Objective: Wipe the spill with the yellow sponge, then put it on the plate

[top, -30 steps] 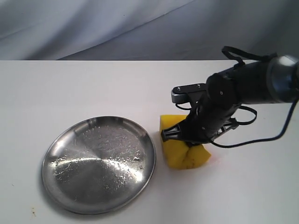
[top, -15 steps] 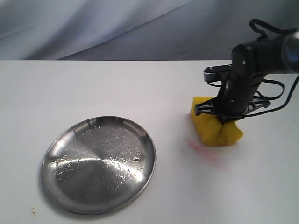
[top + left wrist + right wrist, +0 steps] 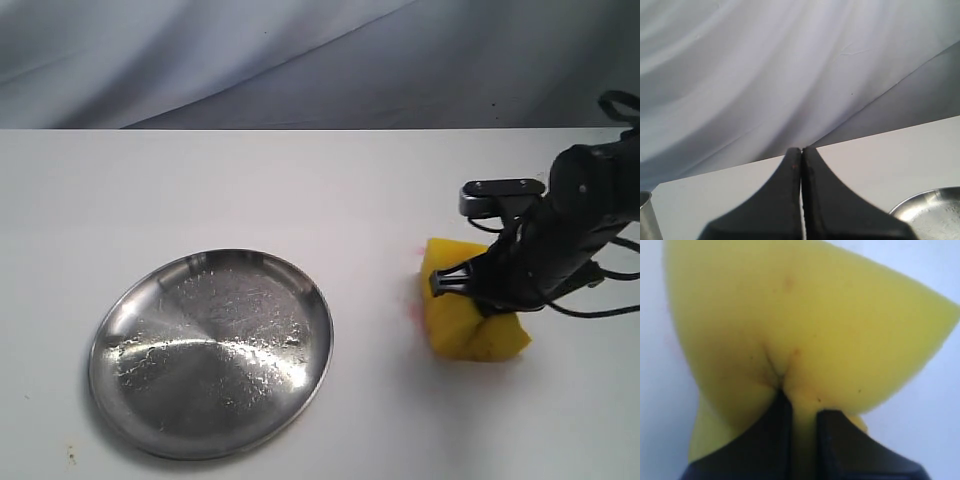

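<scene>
My right gripper [image 3: 487,300] is shut on the yellow sponge [image 3: 455,312], pinching it deeply and pressing it onto the white table right of centre. Up close, the yellow sponge [image 3: 805,325] bulges round the right gripper [image 3: 803,412]. A faint pink-red smear [image 3: 416,293] shows at the sponge's left edge. No tan-orange spill is visible; it is hidden or gone. The silver plate [image 3: 120,335] lies at the front left, well apart from the sponge. My left gripper [image 3: 801,152] is shut on nothing, out of the exterior view, well above the table.
A grey cloth backdrop [image 3: 300,60] rises behind the table's far edge. A metal cylinder's edge [image 3: 646,215] shows in the left wrist view. The right arm's cables [image 3: 610,290] trail to the right edge.
The right gripper has dragged the sponge from beside the plate rightwards and back, then forward a little. The pink-red streak seen half a second ago still shows faintly at the sponge's left edge.
</scene>
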You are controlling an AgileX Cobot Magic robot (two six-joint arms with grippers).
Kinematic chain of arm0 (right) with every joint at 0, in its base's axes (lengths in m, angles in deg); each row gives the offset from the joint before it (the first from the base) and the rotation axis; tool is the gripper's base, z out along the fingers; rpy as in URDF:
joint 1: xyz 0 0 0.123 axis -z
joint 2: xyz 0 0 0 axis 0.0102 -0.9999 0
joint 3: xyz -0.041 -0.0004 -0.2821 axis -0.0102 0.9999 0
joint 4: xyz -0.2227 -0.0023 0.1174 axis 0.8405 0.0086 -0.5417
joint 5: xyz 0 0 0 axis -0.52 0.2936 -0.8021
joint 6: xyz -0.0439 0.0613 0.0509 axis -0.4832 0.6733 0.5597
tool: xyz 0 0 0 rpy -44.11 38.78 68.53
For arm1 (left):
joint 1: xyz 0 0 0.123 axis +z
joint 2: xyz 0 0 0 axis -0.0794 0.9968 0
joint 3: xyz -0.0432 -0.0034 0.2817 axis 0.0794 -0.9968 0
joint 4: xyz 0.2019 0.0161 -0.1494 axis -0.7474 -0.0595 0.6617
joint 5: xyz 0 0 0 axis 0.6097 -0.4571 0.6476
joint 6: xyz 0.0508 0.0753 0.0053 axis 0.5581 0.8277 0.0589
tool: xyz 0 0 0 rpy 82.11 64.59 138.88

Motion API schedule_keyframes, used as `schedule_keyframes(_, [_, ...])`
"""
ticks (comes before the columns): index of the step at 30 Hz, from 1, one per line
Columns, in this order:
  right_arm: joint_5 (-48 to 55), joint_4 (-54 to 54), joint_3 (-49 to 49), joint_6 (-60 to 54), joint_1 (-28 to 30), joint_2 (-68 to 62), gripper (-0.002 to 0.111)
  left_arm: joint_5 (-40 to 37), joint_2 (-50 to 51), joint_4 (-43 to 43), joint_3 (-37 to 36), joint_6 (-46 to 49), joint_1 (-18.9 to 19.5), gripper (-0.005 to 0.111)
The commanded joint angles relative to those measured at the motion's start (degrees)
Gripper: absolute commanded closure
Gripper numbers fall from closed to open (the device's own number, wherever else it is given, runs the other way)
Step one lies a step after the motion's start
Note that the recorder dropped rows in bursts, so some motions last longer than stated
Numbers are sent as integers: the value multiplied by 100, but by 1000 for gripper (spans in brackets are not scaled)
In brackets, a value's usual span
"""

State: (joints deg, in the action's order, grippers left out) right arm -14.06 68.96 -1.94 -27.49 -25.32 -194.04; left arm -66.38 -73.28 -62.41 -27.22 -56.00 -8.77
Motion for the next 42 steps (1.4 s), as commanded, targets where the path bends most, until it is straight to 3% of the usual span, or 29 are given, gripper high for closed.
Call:
schedule_keyframes(1, [-30,-327,182,-150,-730,-99,108,42,-20,25,17,-52,25,107])
schedule_keyframes(4, [-559,-327,25,-55,-1077,-157,108,42,-20,25,17,-52,25,107])
schedule_keyframes(12, [1068,39,-1950,-55,-289,-1069,108,42,-20,25,17,-52,25,107])
schedule_keyframes(18, [1742,991,-1639,262,397,-706,108,42,-20,25,17,-52,25,107])
schedule_keyframes(23, [1425,1139,-746,351,411,-34,108,42,-20,25,17,-52,25,107])
schedule_keyframes(28, [1228,780,93,361,97,682,108,42,-20,25,17,-52,25,107])
schedule_keyframes(33, [1376,-9,530,84,-577,1289,108,42,-20,25,17,-52,25,107])
schedule_keyframes(42, [1468,-644,487,276,-1418,2947,108,42,-20,25,17,-52,25,107])
